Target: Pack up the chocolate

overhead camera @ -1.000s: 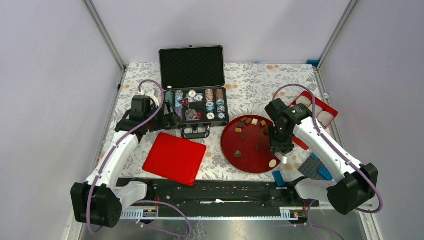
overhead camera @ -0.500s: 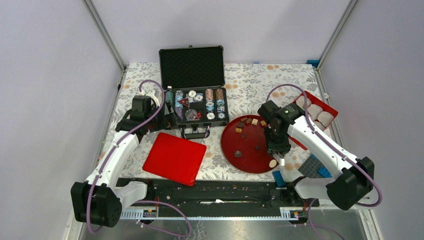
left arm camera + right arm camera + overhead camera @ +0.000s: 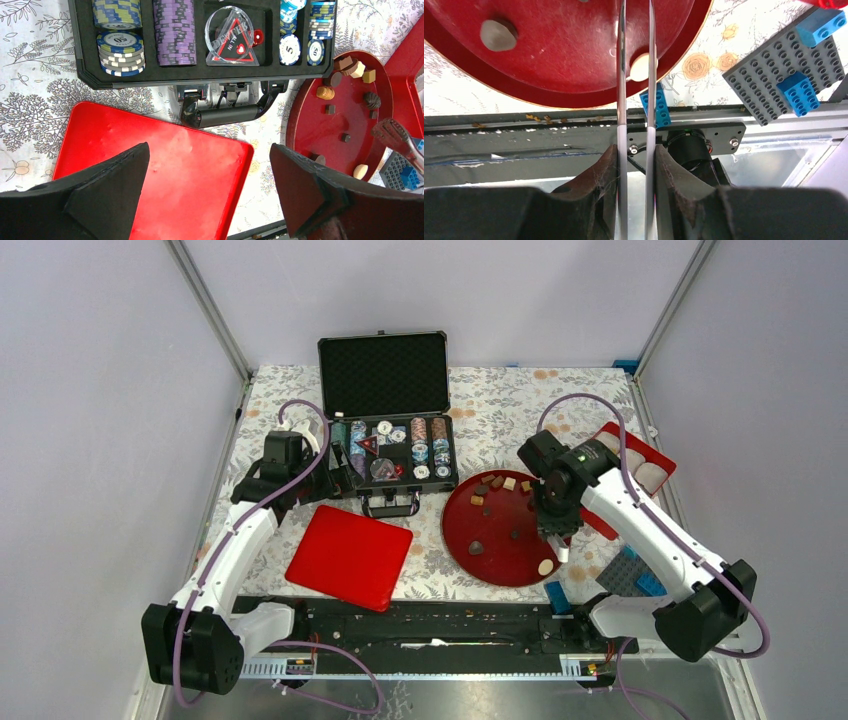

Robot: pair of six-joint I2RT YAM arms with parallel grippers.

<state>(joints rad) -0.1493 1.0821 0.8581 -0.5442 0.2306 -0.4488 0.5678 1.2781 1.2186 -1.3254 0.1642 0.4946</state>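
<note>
The chocolate lies as small pieces on a dark red round plate (image 3: 500, 535): a cluster of brown and tan bits (image 3: 497, 483) at its far rim, a dark lump (image 3: 477, 547), and a cream piece (image 3: 545, 567) at the near right rim. My right gripper (image 3: 556, 528) hangs over the plate's right side, shut on metal tongs (image 3: 622, 75). The two blades run out over the plate. The cream piece (image 3: 640, 66) shows in the gap between them; I cannot tell whether they touch it. My left gripper (image 3: 209, 150) is open and holds nothing, above a flat red lid (image 3: 150, 170).
An open black case of poker chips (image 3: 395, 455) stands at the back, left of the plate. A red box with white cups (image 3: 640, 460) sits at the right edge. A grey baseplate with blue bricks (image 3: 628, 575) and a loose blue brick (image 3: 556, 595) lie near the plate's front right.
My right gripper with the tongs has shifted a little away from the table's near edge, over the plate. The left arm has not moved.
</note>
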